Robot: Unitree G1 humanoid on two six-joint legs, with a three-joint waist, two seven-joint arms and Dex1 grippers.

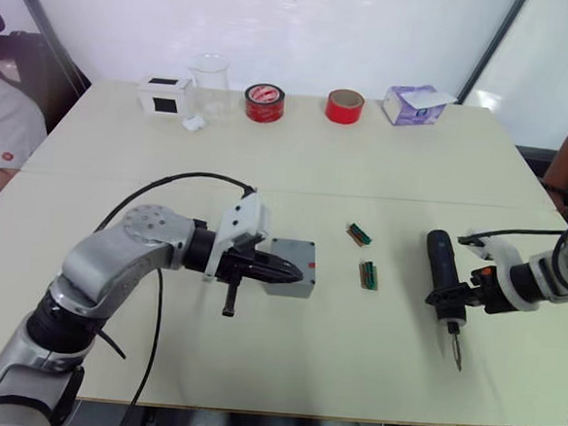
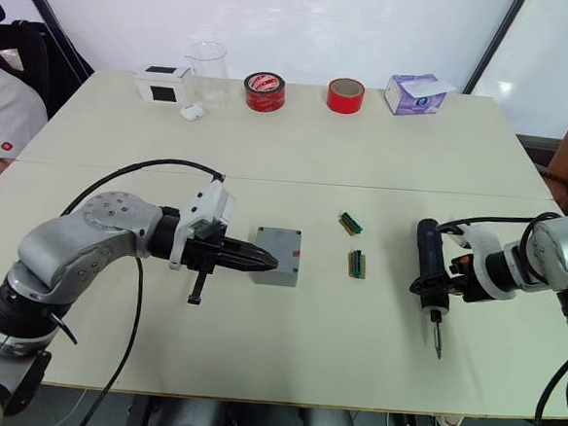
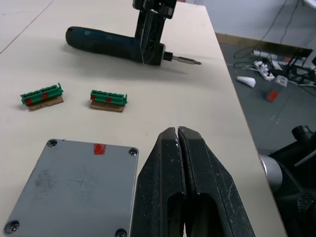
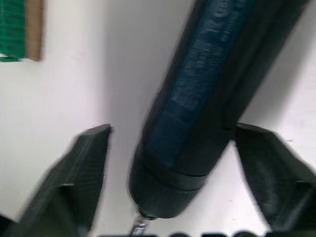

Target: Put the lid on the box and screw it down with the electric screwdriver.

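The box (image 1: 301,289) stands mid-table with the lid (image 3: 74,182) lying on it, red mark up and a screw head at each corner that shows. My left gripper (image 3: 177,136) is shut and empty, its tips in the air, well above the table. The electric screwdriver (image 1: 442,263) lies flat on the table to the right, bit pointing toward the front edge. My right gripper (image 4: 170,129) is open and straddles the screwdriver near its bit end, one finger (image 4: 84,173) on each side, with a gap showing beside the barrel.
Two green terminal blocks (image 1: 360,234) (image 1: 368,274) lie between box and screwdriver. Along the far edge stand a white box with a black face (image 1: 163,95), a clear beaker (image 1: 209,76), two red tape rolls (image 1: 264,102) (image 1: 345,106) and a purple-white carton (image 1: 415,104). People sit at both table ends.
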